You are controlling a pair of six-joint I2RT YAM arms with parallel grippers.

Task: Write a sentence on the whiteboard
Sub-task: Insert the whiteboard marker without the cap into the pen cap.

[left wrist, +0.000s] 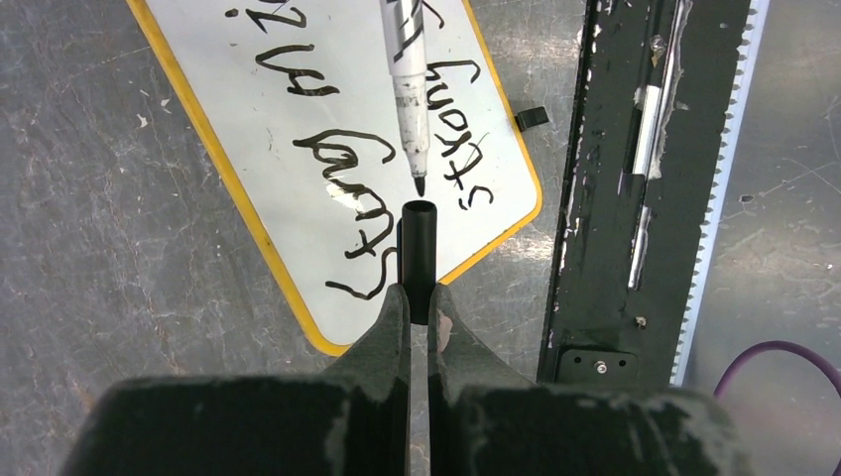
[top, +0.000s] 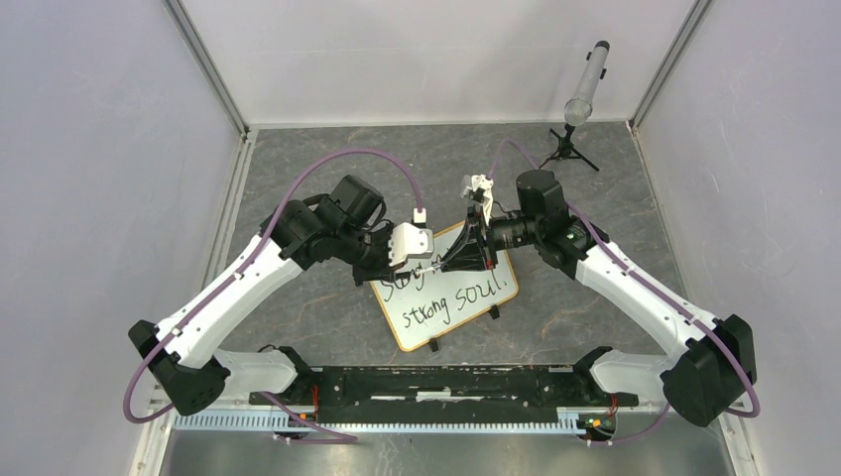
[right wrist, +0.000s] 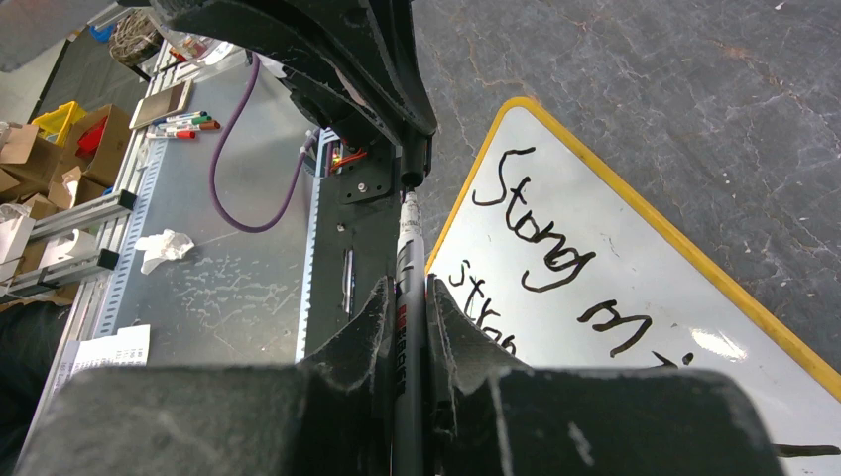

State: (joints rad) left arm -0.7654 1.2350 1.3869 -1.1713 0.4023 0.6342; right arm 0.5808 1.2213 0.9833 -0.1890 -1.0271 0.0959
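At my left pincer [left wrist: 419, 297], the two fingers are pressed together on a short black cap [left wrist: 420, 248], its open mouth pointing away from the wrist; facing it, my right pincer [right wrist: 405, 297] is clamped around the barrel of a marker [right wrist: 409, 248], whose dark tip lines up with the cap's mouth and stops just short of it in the left wrist view (from the right wrist the two look as if they meet, so I cannot say whether they touch). Both tools hang above the whiteboard [top: 426, 332], which lies flat on the grey mottled table [top: 555, 327] in the middle of the work area, between the two arms and turned askew, its orange-yellow frame running round rounded corners and its two small black feet [top: 433, 346] on the long edge nearer the bases. Black handwriting covers the board: the lower line reads "strong soul.", the upper line is partly hidden under the pincers. Nearer me runs the black mounting rail [top: 436, 382]; at the far right corner a microphone [top: 585, 84] stands on a small tripod.
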